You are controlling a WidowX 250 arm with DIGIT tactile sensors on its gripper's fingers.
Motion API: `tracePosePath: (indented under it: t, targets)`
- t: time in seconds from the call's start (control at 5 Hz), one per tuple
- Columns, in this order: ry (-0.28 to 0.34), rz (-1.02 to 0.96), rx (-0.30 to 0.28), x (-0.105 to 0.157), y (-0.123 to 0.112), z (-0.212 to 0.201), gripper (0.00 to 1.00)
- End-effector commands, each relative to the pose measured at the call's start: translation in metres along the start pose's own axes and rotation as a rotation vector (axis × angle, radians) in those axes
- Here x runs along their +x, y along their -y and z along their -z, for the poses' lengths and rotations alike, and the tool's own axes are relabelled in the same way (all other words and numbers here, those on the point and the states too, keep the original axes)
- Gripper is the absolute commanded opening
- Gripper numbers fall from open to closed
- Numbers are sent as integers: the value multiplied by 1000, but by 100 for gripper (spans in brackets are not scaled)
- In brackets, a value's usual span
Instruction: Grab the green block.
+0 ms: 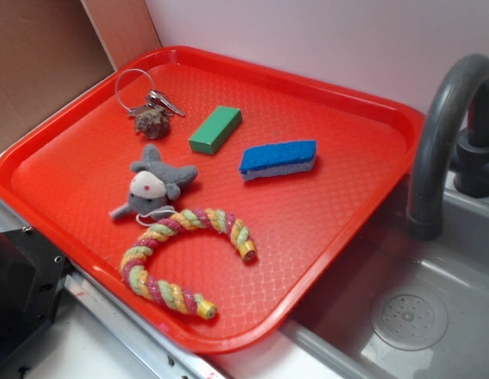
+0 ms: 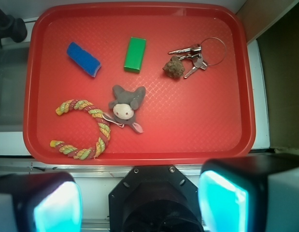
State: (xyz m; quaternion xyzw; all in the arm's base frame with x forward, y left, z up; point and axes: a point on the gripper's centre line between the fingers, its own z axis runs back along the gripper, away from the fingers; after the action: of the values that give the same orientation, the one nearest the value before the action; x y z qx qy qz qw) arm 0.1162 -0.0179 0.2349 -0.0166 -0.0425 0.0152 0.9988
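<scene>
Exterior view: end effector not in frame. The faucet (image 1: 445, 134) is cut off at the right edge, and the dark unit at lower left is cropped and hard to identify. Wrist view: only the two fingers (image 2: 220, 203) of the end effector (image 2: 139, 205) show, blurred and cropped by the bottom edge; tips not visible. The small brown lump (image 2: 174, 67) on the key ring (image 2: 200, 52) — cannot make out what it is. Number of keys uncertain; they overlap.

Count on the red tray (image 1: 339, 205): one green block (image 1: 216, 129), one blue sponge (image 1: 278, 159) with a grey underside, one grey plush mouse (image 1: 153, 186), one striped rope ring (image 1: 181, 257) open at one side, one key ring with keys.

Green block lies flat in the tray's far half as the wrist camera sees it, between the sponge and the keys, apart from both and touching nothing but the tray. The mouse sits nearer the arm than the block; the rope ring lies just beside the mouse.

End effector: fingers spread wide — open, nothing between them, touching nothing. It hangs above the tray's near rim, well apart from the green block.

The tray rests partly over a grey sink (image 1: 410, 316).
</scene>
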Motion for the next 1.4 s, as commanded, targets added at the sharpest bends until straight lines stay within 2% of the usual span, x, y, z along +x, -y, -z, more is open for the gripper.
tracePosePath:
  t: [0.0, 0.2, 0.4, 0.6, 0.8, 1.0, 1.2]
  targets:
    - [0, 0, 0, 0, 0, 0, 100]
    - [-34, -63, 7, 11, 3, 6, 100]
    - [14, -185, -35, 27, -1, 16, 100]
    - [62, -289, -45, 55, -15, 42, 100]
    - [116, -378, -22, 79, -21, 61, 100]
    - [127, -386, 11, 101, -29, 73, 100]
    - [131, -422, 9, 127, -26, 96, 100]
